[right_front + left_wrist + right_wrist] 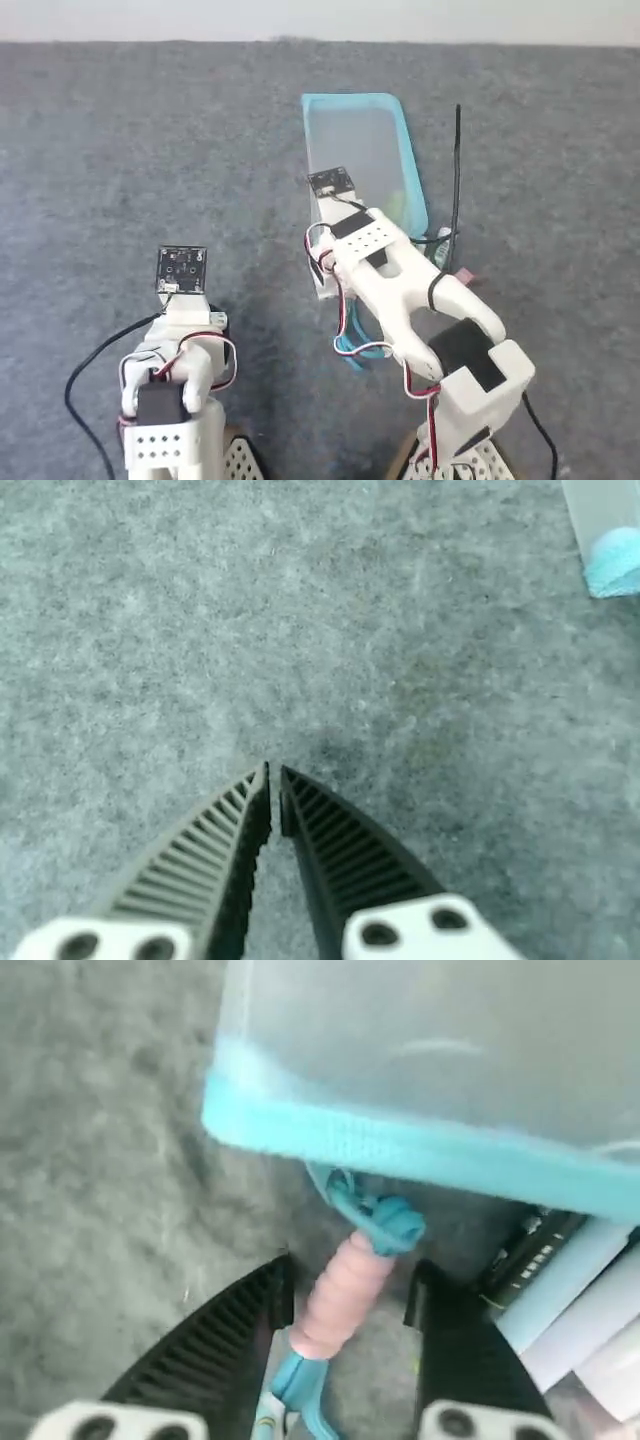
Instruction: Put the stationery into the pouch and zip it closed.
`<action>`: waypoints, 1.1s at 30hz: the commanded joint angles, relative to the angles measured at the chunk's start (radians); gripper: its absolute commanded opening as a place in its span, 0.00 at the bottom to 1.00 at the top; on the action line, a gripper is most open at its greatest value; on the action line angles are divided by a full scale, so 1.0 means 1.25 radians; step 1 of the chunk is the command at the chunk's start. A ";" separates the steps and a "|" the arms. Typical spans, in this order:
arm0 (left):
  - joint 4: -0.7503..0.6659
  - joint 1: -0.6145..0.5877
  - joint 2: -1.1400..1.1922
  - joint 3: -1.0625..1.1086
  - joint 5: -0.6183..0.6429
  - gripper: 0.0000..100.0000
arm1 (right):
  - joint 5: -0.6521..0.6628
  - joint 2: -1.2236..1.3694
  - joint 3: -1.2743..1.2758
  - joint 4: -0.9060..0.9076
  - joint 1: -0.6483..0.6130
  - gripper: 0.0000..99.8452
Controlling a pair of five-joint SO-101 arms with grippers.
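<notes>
Up close first: left pincer (272, 780), black ribbed fingers (200, 865) all but together, a sliver between the tips, nothing in them, hanging over bare grey bench (150, 610). At the edge of that left wrist view is one corner of the pouch (608, 540), well apart from the pincer.

Over to the right wrist view, which gives what the high view hides under the right arm (400, 285). Right pincer (350, 1270) is parted about halfway, with a pink ribbed zip pull (338, 1300) standing between its fingers (contact with either finger I cannot call). A turquoise cord (388, 1222) ties the pull to the pouch's turquoise edge band. Just beside that band lie white and pale blue pens (585, 1300).

High view now: the pouch (360, 140) lies flat on the bench in front of the right arm, translucent with turquoise trim. Something greenish shows through it near the arm's wrist. The right arm's thin black cable sticks up just beside the pouch, on the side away from the left arm (170, 400). Left arm sits tucked near its own base, well apart from the pouch. Bench is grey felt-like cloth all over, and a pale wall (150, 20) runs along its far edge.
</notes>
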 commanded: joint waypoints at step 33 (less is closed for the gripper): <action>0.004 -0.005 -0.014 -0.008 0.014 0.01 | 0.432 -0.412 0.075 0.121 -0.013 0.01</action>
